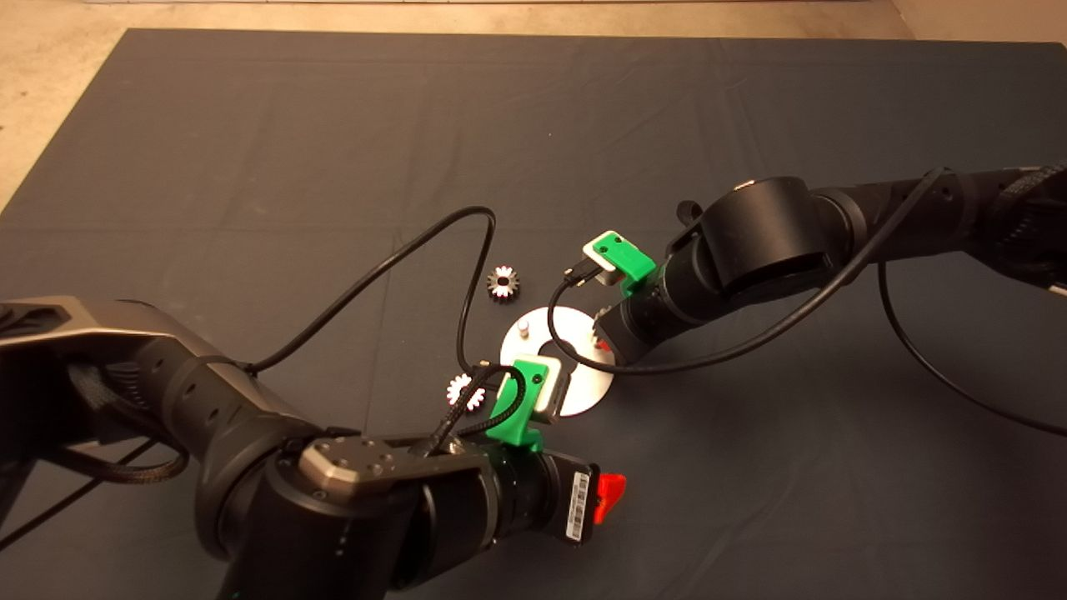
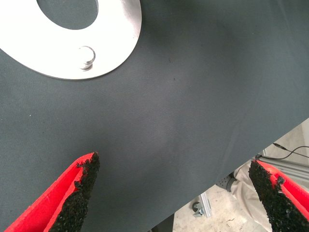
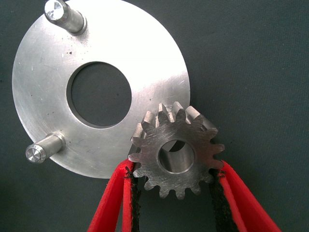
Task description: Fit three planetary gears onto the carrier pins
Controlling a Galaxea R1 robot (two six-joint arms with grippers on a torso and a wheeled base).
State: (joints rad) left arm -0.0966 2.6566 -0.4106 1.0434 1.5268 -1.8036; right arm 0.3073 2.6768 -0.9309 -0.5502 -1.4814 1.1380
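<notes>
The silver disc [image 3: 145,63] lies flat on the mat, and two carrier pins [image 3: 65,17] [image 3: 43,149] stand on it. My right gripper [image 3: 176,166] is shut on one planetary gear [image 3: 176,157], held level over the disc's rim; the gear hides what is under it. In the head view this gripper [image 1: 600,333] is at the disc's [image 1: 583,392] right edge, and one pin [image 1: 523,327] shows. Two more gears lie on the mat, one [image 1: 503,283] beyond the disc, one [image 1: 465,392] left of it behind a cable. My left gripper [image 2: 174,193] is open, empty, just nearer than the disc [image 2: 120,29].
The left arm's green camera mount [image 1: 525,400] and black cables [image 1: 467,275] cover part of the disc in the head view. The left wrist view shows the mat's edge [image 2: 231,169] with floor and a metal frame beyond.
</notes>
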